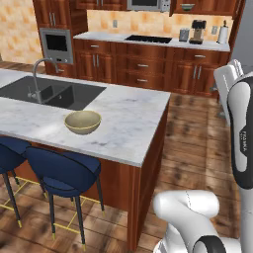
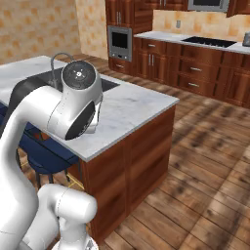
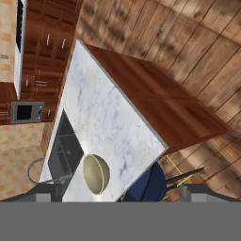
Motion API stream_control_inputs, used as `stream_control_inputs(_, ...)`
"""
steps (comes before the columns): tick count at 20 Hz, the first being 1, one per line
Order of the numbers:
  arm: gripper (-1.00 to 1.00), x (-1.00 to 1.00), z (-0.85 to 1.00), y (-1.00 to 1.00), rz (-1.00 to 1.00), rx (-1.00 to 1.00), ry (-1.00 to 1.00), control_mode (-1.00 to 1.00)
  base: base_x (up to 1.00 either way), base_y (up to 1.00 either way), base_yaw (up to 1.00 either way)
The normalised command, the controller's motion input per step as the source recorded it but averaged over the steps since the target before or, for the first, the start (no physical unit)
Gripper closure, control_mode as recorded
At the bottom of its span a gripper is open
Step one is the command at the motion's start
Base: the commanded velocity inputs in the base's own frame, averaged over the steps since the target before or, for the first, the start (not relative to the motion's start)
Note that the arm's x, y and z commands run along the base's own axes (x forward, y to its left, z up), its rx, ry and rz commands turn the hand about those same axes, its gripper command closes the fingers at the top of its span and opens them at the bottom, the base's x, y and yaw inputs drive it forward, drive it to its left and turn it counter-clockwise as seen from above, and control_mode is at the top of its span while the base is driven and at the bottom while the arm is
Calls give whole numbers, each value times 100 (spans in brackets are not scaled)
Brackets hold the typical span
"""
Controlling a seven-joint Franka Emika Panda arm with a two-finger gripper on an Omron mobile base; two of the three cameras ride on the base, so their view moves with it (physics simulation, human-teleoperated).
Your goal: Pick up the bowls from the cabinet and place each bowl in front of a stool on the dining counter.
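Sitting upright on the marble bench (image 1: 133, 123) near its front edge: 1 beige-olive bowl (image 1: 82, 122), cream inside, directly behind a blue stool (image 1: 63, 170), so judged already delivered. Resting inside the open wall cabinet (image 1: 207, 6) above the far worktop: 1 second bowl (image 1: 187, 7), not yet fetched. Hanging high over the floor beyond the bench's end, looking across at the bench at a slant: claw (image 3: 117, 197), tips spread wide, empty, ready for that second pick. Beside the bowl: dark sink (image 1: 49, 92).

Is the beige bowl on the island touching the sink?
Apart. In the left base view the beige bowl sits on the marble of the dining counter, with a strip of bare marble between it and the sink.
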Motion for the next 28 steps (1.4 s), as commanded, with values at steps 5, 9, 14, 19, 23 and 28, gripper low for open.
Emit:
stream_control_inputs(5, -100, 0, 0, 0, 0, 0, 0, 100, 26, -100, -17)
stream_control_inputs(9, -100, 0, 0, 0, 0, 0, 0, 100, 66, -88, -47)
stream_control_inputs(14, -100, 0, 0, 0, 0, 0, 0, 100, 33, -67, -63)
stream_control_inputs(19, -100, 0, 0, 0, 0, 0, 0, 100, 53, -61, -58)
stream_control_inputs(23, -100, 0, 0, 0, 0, 0, 0, 100, 100, -11, -14)
stream_control_inputs(28, -100, 0, 0, 0, 0, 0, 0, 100, 100, -34, 9)
